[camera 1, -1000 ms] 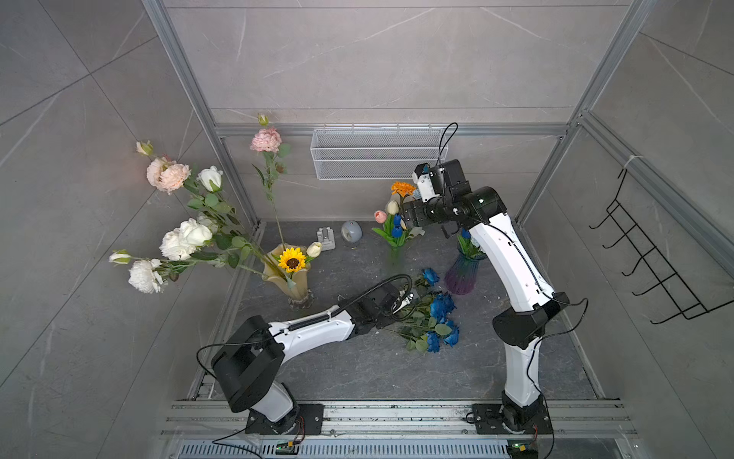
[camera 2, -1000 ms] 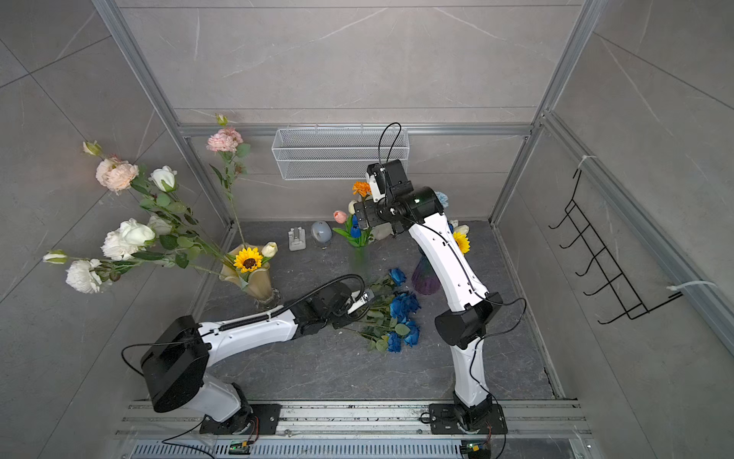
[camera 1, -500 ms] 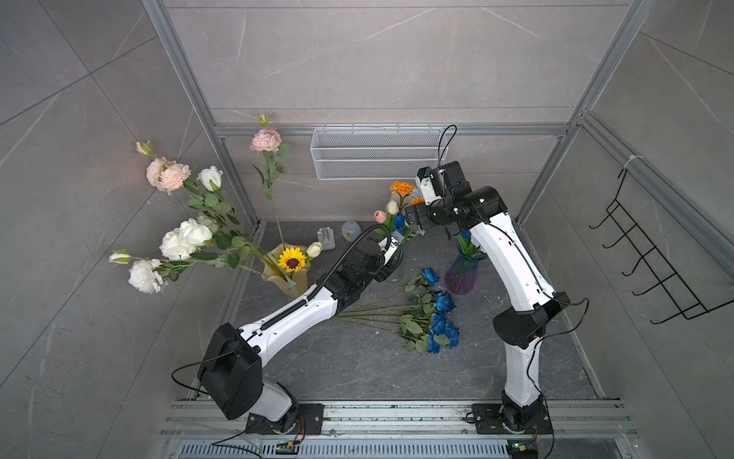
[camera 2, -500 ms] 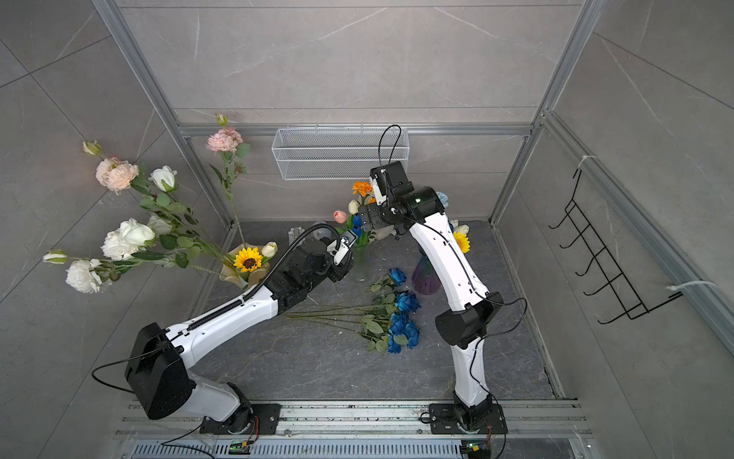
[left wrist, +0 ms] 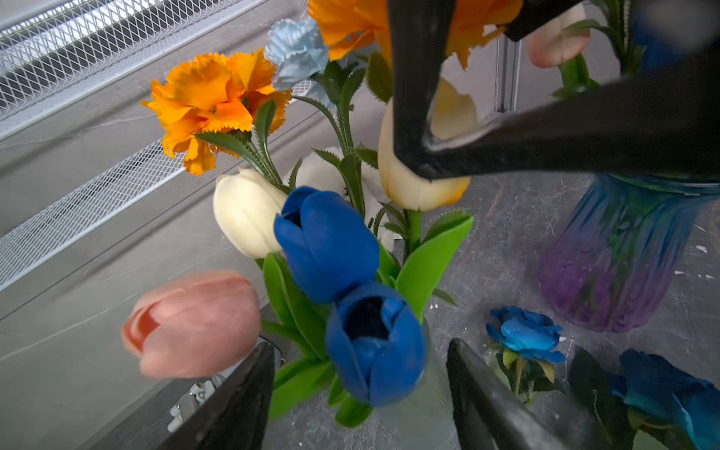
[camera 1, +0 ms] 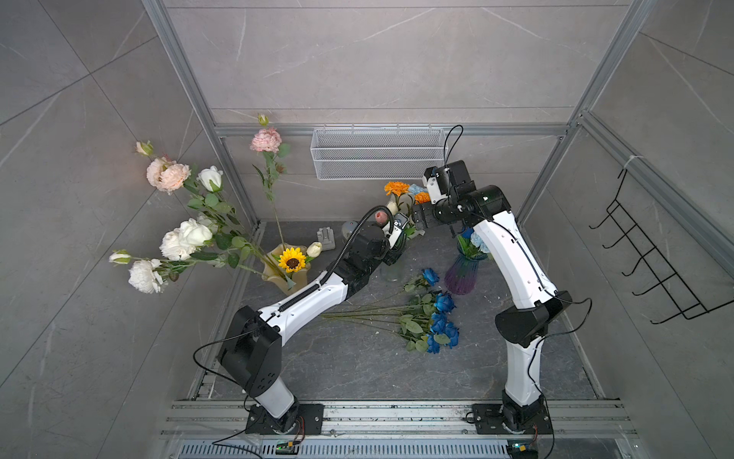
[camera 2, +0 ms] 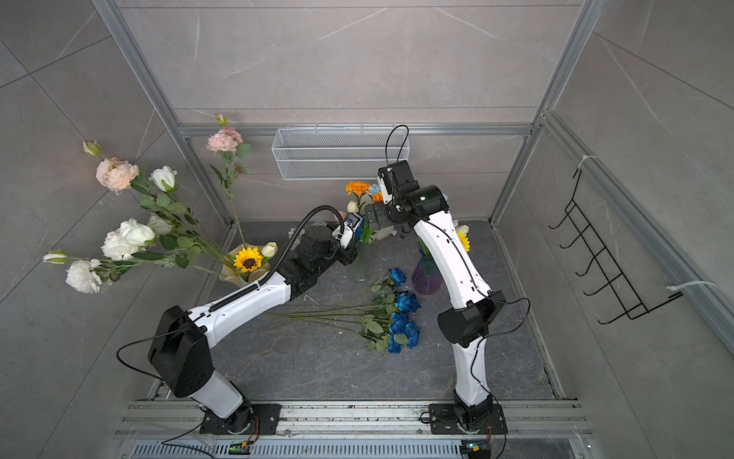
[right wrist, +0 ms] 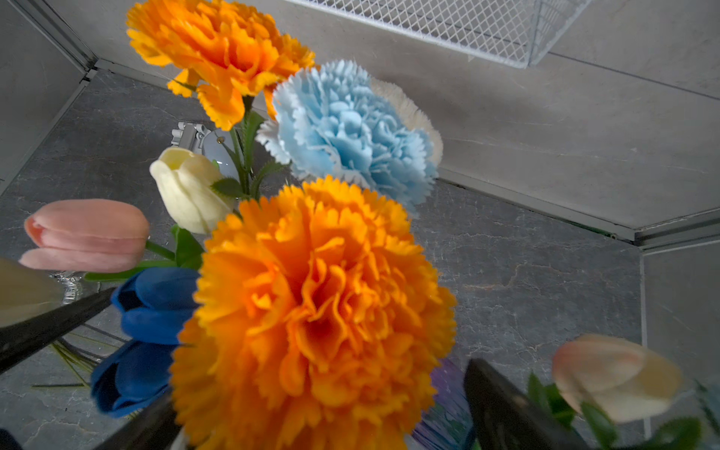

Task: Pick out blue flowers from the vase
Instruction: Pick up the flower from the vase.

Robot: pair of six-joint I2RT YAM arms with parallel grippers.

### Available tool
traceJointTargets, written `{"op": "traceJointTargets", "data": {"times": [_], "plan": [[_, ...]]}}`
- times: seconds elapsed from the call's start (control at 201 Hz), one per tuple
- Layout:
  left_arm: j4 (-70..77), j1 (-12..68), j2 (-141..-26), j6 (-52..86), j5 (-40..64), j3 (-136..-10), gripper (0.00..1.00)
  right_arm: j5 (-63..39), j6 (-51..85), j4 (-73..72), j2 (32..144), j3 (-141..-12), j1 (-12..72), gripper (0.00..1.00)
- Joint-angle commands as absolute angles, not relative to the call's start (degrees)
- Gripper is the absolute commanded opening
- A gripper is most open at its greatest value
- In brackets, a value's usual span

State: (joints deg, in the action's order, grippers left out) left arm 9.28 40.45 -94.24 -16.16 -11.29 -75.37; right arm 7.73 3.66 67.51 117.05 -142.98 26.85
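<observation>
Three vases [camera 1: 464, 274], two arms [camera 1: 310, 296], two deep blue tulips [left wrist: 327, 241], two orange carnations [right wrist: 311, 311], one wire basket [camera 1: 377, 159].

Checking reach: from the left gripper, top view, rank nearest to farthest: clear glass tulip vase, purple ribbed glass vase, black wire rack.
1. Clear glass tulip vase, at left gripper.
2. Purple ribbed glass vase, right of it.
3. Black wire rack, right wall.

Overhead pair; wrist cameras near blue tulips [left wrist: 326, 243]

Matt blue tulips [left wrist: 327, 241]; vase [left wrist: 420, 413] perhaps ribbed glass
</observation>
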Motion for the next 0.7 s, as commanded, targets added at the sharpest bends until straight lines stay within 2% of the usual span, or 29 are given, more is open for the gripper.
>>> {"op": "traceJointTargets", "data": {"times": [0.0,0.189,0.418,0.562,0.697], "plan": [[14.0,40.1,-96.0,-14.1,-10.2,-78.5,0.71,7.7,4.8,67.9,116.7,-141.9,26.8,1.0],[15.8,39.9,-99.9,-14.5,-12.2,-80.7,0.69,7.6,4.8,67.1,115.7,-140.7,26.8,1.0],[23.5,39.9,-102.6,-14.5,-17.2,-79.8,0.46,7.4,4.7,65.0,113.4,-136.4,26.7,1.0],[27.2,40.0,-103.1,-16.2,-19.2,-79.6,0.38,7.1,4.8,63.7,112.3,-134.0,26.6,1.0],[29.8,40.0,-103.2,-17.1,-19.7,-79.5,0.23,7.0,4.8,63.0,111.9,-132.8,26.5,1.0]]}}
